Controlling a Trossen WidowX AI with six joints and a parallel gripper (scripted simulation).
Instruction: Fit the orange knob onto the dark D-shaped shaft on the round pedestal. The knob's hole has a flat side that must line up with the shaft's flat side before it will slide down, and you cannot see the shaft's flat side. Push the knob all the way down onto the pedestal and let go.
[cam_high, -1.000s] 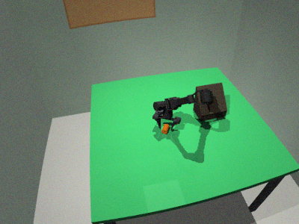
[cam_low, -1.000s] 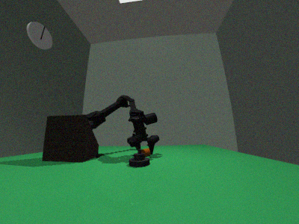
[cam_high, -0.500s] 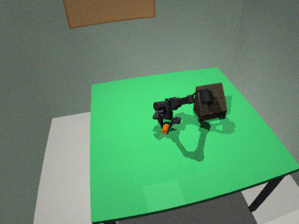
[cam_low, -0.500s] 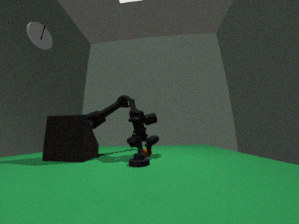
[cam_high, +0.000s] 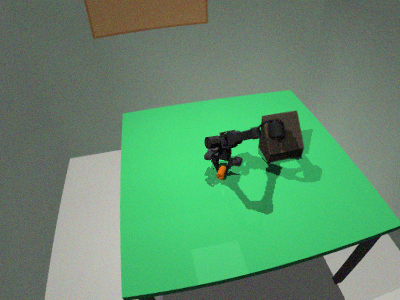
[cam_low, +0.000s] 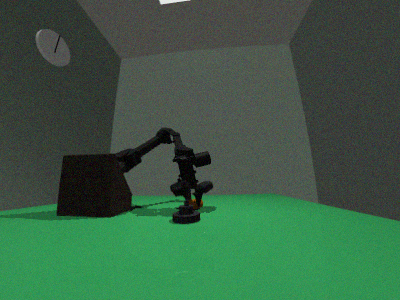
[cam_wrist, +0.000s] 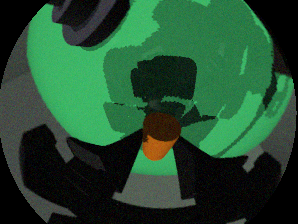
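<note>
Claw (cam_high: 221, 169) (cam_low: 194, 202) (cam_wrist: 158, 133) grips the orange knob (cam_high: 221, 172) (cam_low: 195, 203) (cam_wrist: 159, 142), well inside the table's (cam_high: 165, 225) (cam_low: 200, 260) (cam_wrist: 65, 95) edges.

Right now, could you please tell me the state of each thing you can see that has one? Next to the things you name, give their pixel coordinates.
Pincer (cam_high: 221, 169) (cam_low: 194, 203) (cam_wrist: 158, 133): shut on the knob.
Knob (cam_high: 221, 173) (cam_low: 201, 204) (cam_wrist: 159, 150): gripped, off the pedestal; whether it touches the table is unclear.
Pedestal (cam_low: 186, 218) (cam_wrist: 95, 31): standing on the table (cam_high: 160, 210) (cam_low: 250, 250) (cam_wrist: 65, 90), no knob fitted.
Arm (cam_high: 245, 136) (cam_low: 147, 146): bent, reaching out from its block (cam_high: 283, 150) (cam_low: 90, 185).
Clock (cam_low: 47, 47): hung on the wall.
</note>
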